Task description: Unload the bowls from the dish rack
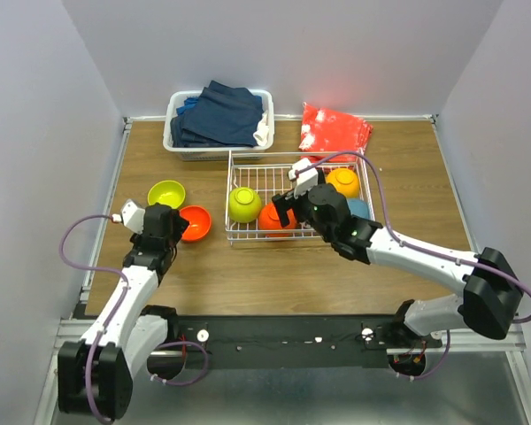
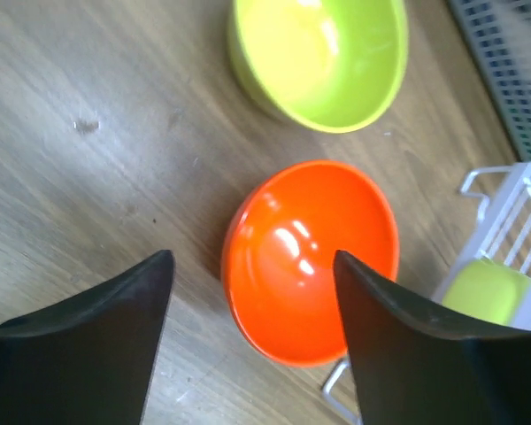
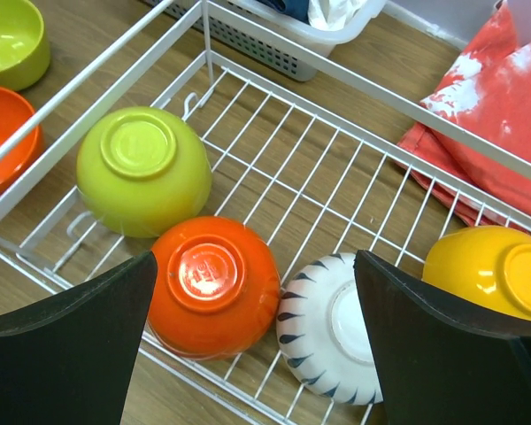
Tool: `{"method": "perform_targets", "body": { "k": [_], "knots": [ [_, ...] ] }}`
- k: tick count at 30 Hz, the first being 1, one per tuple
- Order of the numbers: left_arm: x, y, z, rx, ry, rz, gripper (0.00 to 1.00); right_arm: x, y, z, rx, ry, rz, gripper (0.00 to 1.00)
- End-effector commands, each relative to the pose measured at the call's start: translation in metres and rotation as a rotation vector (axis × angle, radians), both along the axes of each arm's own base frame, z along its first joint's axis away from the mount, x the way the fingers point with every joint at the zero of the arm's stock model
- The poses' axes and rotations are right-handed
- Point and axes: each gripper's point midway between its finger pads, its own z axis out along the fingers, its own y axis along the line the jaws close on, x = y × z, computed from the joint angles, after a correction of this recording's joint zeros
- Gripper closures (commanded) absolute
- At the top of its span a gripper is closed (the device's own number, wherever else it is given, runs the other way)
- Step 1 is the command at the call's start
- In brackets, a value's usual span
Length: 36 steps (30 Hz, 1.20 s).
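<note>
While five bowls lie inside the dish rack (image 1: 248,156) at the middle of the table (image 1: 292,274), the right gripper (image 3: 255,261) hangs over the rack's near edge, fingers spread wide and holding nothing. Just below the gap, and a little toward the finger at the left of the right wrist view, sits the upturned red-orange bowl (image 3: 211,282), base up. Touching it on the other side is the white striped bowl (image 3: 332,328), tipped over. The upturned lime green bowl (image 3: 142,168) lies beyond the red-orange one, and the yellow-orange bowl (image 3: 491,279) sits off to the right. The teal bowl (image 1: 361,209) shows only in the overhead view, partly behind the right arm. Round bowls have no long axis, so what matters is centring: the fingers would likely need to shift slightly toward the red-orange bowl to straddle it without catching the striped one. Well apart from the rack, on its left, the left gripper (image 2: 252,257) hovers open and empty above the upright red-orange bowl (image 2: 305,257), which rests on the wood near the upright lime green bowl (image 2: 323,57). The right arm is plainly the nearer one to the rack
</note>
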Motion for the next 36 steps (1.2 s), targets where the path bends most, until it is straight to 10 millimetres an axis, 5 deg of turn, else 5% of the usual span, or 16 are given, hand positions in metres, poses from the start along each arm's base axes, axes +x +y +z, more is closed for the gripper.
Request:
{"method": "perform_targets", "body": {
  "k": [1, 6, 13, 27, 36],
  "knots": [
    [-0.003, 0.016, 0.055, 0.161, -0.092, -0.052, 0.10, 0.006, 0.012, -0.001, 0.054, 0.084, 0.017, 0.00],
    [0.004, 0.013, 0.113, 0.290, -0.226, -0.169, 0.01, 0.018, 0.024, -0.011, 0.043, 0.129, 0.028, 0.00],
    [0.003, -0.001, 0.151, 0.485, -0.287, -0.357, 0.01, 0.035, 0.051, -0.020, 0.010, 0.155, 0.089, 0.00],
    [-0.016, -0.016, 0.169, 0.477, -0.382, -0.410, 0.01, 0.050, 0.106, -0.056, -0.020, 0.233, 0.240, 0.00],
    [-0.018, -0.021, 0.169, 0.466, -0.391, -0.436, 0.01, 0.078, 0.095, -0.077, -0.050, 0.236, 0.162, 0.00]
  ]
}}
